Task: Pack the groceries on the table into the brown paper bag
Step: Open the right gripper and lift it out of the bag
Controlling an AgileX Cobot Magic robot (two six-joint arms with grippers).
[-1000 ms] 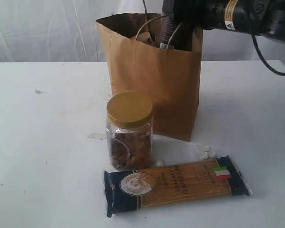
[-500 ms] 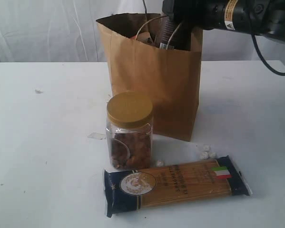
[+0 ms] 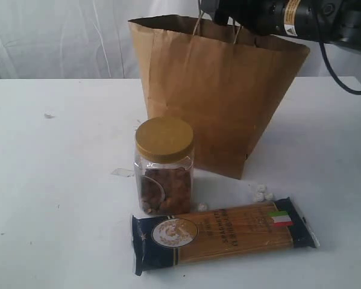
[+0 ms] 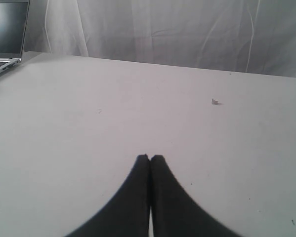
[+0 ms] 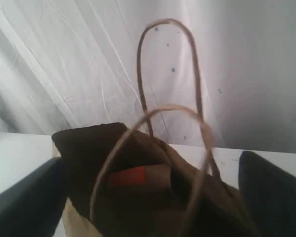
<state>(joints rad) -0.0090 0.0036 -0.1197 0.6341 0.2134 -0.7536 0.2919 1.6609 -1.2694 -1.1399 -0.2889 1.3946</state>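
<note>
Now that the right gripper (image 5: 150, 163), spread wide, has opened further over the brown paper bag (image 3: 210, 90), its mouth stands wider for the jar (image 3: 164, 165) and spaghetti pack (image 3: 222, 235).

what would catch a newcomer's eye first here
The tall brown paper bag stands at the back of the white table, its mouth spread wide under the right arm. In front of it stands a gold-lidded jar, and nearest the camera a long navy-ended spaghetti pack lies flat.
</note>
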